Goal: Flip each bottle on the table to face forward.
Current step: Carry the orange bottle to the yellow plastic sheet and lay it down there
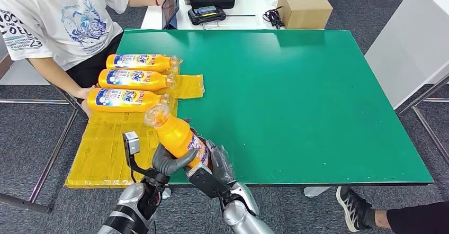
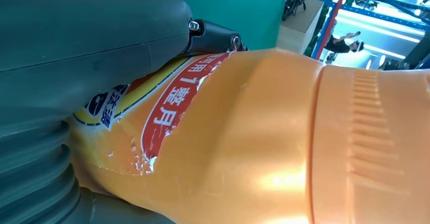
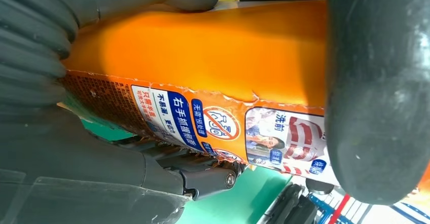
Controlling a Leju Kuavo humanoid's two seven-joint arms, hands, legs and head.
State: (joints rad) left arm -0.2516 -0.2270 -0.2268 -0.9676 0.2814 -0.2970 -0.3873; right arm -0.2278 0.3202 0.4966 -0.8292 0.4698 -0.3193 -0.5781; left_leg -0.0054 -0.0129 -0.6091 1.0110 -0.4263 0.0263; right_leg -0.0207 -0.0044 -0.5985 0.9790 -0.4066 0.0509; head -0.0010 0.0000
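— What have my robot hands got?

— Both grasp one orange bottle [image 1: 177, 137] above the near edge of the bench [image 1: 296, 101]. I see the left robot hand [image 1: 168, 161] wrapped around its upper body and the right robot hand [image 1: 216, 165] gripping it from the right. Its cap end tilts up and to the far left.

— And close up?

— The left wrist camera shows the label's red oval [image 2: 170, 115]; the right shows its printed back [image 3: 203, 120].

— Further out?

— Three bottles [image 1: 135, 79] lie side by side on the yellow sheet [image 1: 108, 146] at the bench's left. A person [image 1: 63, 17] sits beyond them, one hand [image 1: 84, 92] touching the nearest bottle.
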